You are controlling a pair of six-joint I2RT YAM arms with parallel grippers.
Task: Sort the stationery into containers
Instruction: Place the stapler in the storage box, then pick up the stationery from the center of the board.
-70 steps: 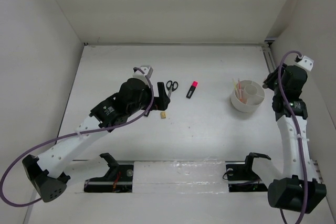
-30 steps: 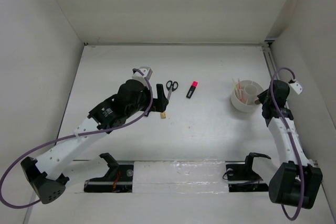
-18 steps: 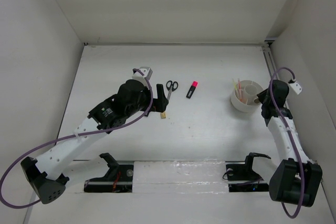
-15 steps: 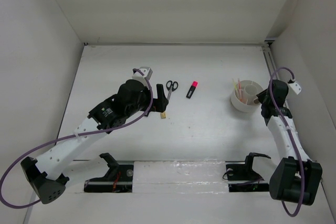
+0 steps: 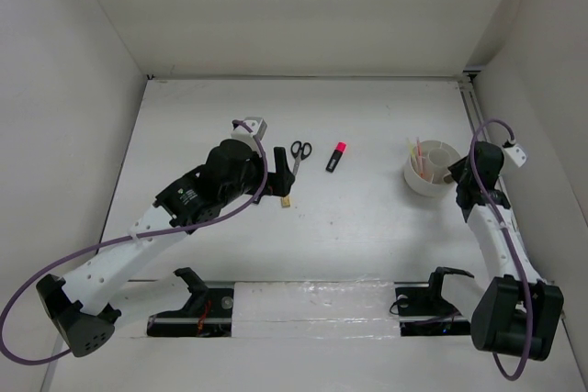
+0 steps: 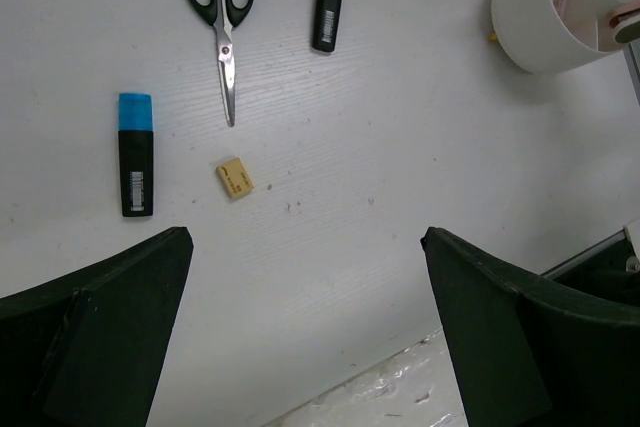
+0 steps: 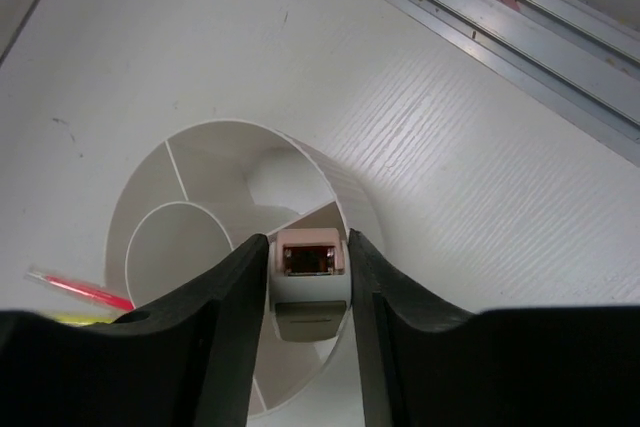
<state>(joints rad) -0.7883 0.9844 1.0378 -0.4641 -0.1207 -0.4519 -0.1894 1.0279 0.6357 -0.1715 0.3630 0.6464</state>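
My right gripper (image 7: 309, 277) is opening around a pink pencil sharpener, just above the right side of the round white tub (image 7: 330, 172) with its dividers. A thin red pen (image 7: 85, 290) and a pale yellow stick (image 7: 70, 317) lean in the tub's left compartment. My left gripper (image 6: 305, 327) hangs open over the table, nothing between its fingers (image 6: 100, 317). Below it lie black-handled scissors (image 6: 222, 27), a pink-capped marker (image 6: 327, 2), a blue-capped marker (image 6: 135, 155) and a tan eraser (image 6: 235, 177). From above, the tub (image 5: 432, 192) sits at the right, the tan eraser (image 5: 287, 200) by my left gripper (image 5: 278, 172).
A metal rail (image 7: 480, 17) runs along the table's right edge behind the tub. White walls close in the table on the left, back and right. The arm bases and a mounting bar (image 5: 312, 305) sit at the near edge.
My right arm has come down from beside the tub with the pink pencil sharpener to the tub's right rim. In the last second it barely shifted. The left arm has hardly moved.
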